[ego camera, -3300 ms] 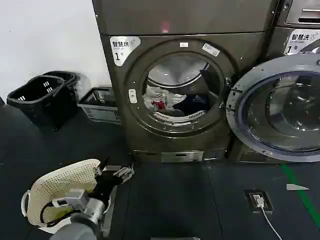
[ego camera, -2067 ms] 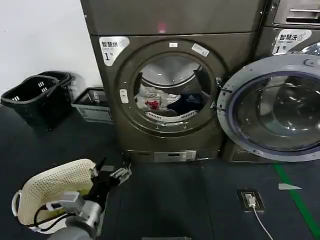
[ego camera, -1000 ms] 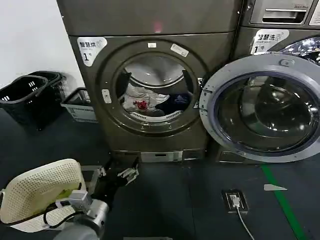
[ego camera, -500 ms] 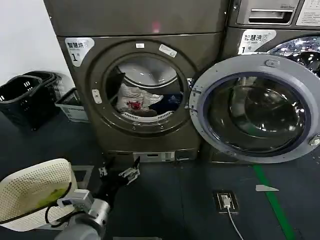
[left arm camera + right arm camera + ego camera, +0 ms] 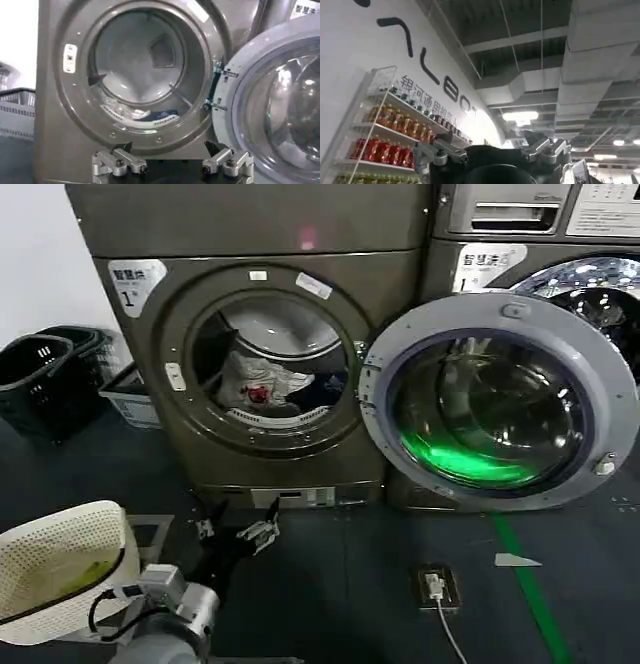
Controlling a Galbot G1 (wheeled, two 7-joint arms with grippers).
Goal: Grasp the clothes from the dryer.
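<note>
grey left arm (image 5: 165,634), black cable, silver-tipped jaws

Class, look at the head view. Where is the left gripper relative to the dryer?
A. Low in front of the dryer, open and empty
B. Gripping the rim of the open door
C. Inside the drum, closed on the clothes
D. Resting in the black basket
A: the left gripper is open, low before the dryer, while the clothes lie inside the drum.
</note>
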